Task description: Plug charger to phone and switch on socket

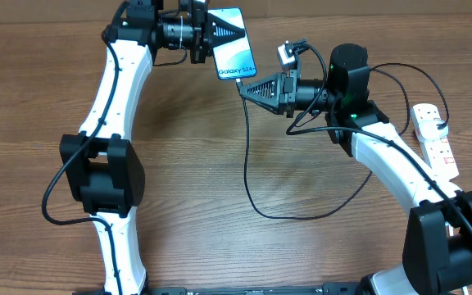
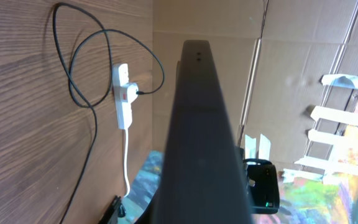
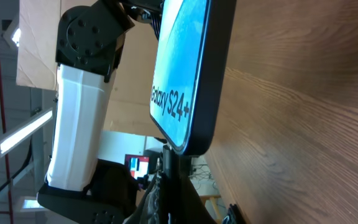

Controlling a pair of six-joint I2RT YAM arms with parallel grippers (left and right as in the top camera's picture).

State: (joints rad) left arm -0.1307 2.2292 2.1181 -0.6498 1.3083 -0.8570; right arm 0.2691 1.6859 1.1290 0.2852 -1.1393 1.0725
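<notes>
My left gripper (image 1: 218, 37) is shut on the phone (image 1: 234, 49) and holds it above the table at the back, its blue "Galaxy S24+" screen facing up. The left wrist view shows the phone's dark edge (image 2: 197, 137). My right gripper (image 1: 246, 87) is shut on the tip of the charger, a black cable (image 1: 248, 164). In the right wrist view the tip (image 3: 166, 158) meets the bottom edge of the phone (image 3: 179, 68); I cannot tell if it is seated. The white socket (image 1: 434, 139) lies at the far right and also shows in the left wrist view (image 2: 123, 96).
The black cable loops across the wooden table (image 1: 179, 205) from the phone down to the middle front and back up to the socket. The socket's white cord (image 2: 127, 162) runs off the table edge. Cardboard panels (image 2: 291, 62) stand behind the table.
</notes>
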